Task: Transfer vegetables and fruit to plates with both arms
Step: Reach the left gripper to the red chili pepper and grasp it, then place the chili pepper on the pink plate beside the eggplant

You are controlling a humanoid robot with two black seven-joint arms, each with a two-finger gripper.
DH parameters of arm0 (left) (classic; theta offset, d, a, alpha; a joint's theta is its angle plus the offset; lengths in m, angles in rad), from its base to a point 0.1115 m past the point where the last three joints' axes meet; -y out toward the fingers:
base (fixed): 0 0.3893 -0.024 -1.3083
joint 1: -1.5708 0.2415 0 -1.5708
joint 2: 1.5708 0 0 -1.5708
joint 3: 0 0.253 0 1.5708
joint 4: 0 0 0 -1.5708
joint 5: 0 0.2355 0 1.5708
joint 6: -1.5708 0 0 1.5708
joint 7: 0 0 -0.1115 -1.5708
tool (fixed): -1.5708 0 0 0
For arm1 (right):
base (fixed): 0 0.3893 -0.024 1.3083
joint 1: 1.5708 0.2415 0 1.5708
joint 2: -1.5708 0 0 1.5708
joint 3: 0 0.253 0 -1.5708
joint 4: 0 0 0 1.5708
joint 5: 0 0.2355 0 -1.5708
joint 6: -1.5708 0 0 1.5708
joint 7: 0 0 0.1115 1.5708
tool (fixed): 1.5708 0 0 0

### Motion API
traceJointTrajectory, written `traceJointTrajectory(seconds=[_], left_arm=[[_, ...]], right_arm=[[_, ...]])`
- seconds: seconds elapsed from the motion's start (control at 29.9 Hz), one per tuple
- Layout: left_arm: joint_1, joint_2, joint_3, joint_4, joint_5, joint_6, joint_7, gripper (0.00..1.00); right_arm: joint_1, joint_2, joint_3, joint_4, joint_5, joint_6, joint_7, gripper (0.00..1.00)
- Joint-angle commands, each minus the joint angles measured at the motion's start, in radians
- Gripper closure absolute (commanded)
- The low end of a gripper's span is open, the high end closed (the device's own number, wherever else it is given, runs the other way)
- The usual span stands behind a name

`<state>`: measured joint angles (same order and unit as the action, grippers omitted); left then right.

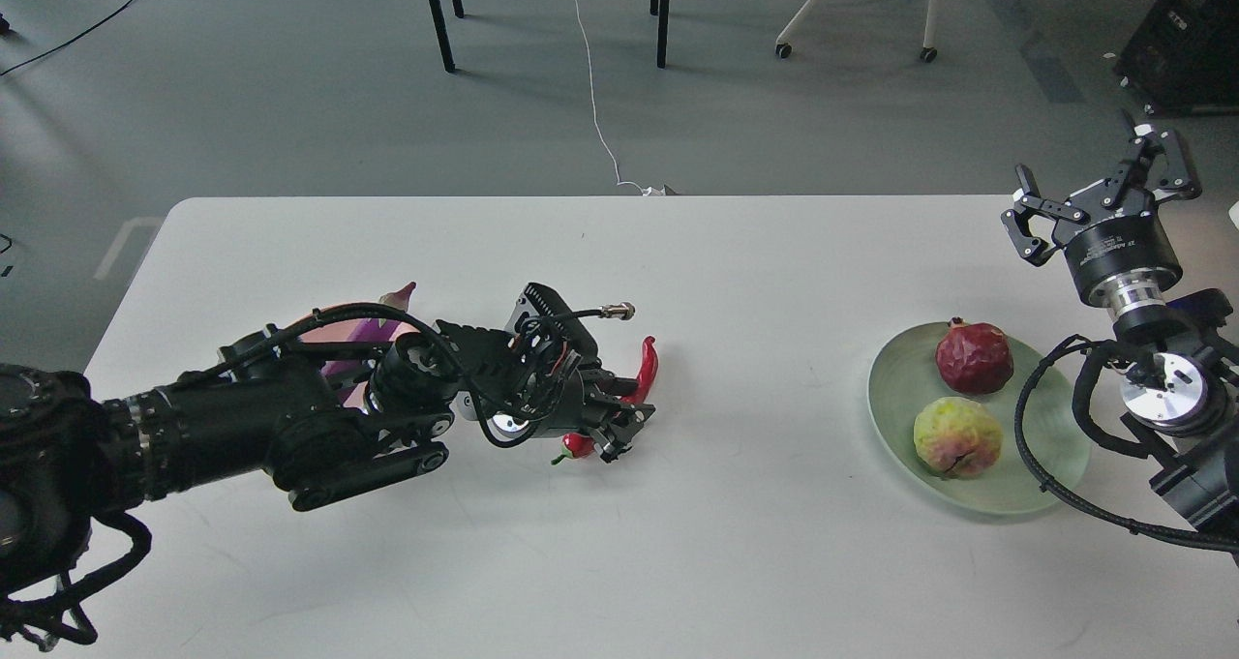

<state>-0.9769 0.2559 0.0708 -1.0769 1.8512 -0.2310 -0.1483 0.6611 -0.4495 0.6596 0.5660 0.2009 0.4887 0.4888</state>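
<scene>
My left gripper [618, 429] is low over the middle of the red chili pepper [646, 367], which lies on the white table [736, 562]. Its dark fingers straddle the chili, and their closure is unclear. The chili's tip and its stem end stick out on either side. The purple eggplant [368, 332] lies on the pink plate [334, 313], both mostly hidden behind my left arm. The pomegranate [973, 357] and the yellow-green fruit [956, 436] sit on the mint green plate [891, 388]. My right gripper [1103, 190] is open, empty and raised at the table's far right edge.
My left arm stretches low across the table's left half. My right arm's cables hang over the green plate's right rim. Table legs, a chair base and a white cable are on the floor beyond the table's far edge.
</scene>
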Motion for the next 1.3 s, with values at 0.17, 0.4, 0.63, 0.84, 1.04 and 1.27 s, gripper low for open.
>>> traceJointTrajectory(seconds=[0.17, 0.4, 0.63, 0.84, 1.04, 1.27], left_arm=[[0.004, 0.083, -0.055, -0.038, -0.012, 0.004, -0.004, 0.92], [0.003, 0.268, -0.178, -0.233, -0.056, -0.001, -0.002, 0.92], [0.012, 0.518, -0.198, -0.350, -0.069, -0.002, -0.017, 0.92], [0.141, 0.661, -0.192, -0.350, -0.064, -0.004, -0.059, 0.91], [0.190, 0.652, -0.206, -0.327, -0.060, 0.004, -0.053, 0.83], [0.191, 0.643, -0.207, -0.304, -0.067, 0.004, -0.054, 0.50]], right_arm=[[0.005, 0.000, 0.000, 0.002, 0.000, 0.000, 0.000, 0.01], [0.006, -0.008, 0.000, -0.002, 0.000, 0.000, 0.000, 0.01], [0.012, -0.005, -0.001, 0.002, -0.002, 0.000, 0.000, 0.01], [0.012, -0.005, -0.003, -0.003, -0.005, 0.000, 0.000, 0.01], [0.015, 0.003, -0.003, 0.005, -0.006, 0.000, 0.000, 0.01], [0.015, -0.009, -0.003, 0.002, -0.008, 0.000, 0.000, 0.01]])
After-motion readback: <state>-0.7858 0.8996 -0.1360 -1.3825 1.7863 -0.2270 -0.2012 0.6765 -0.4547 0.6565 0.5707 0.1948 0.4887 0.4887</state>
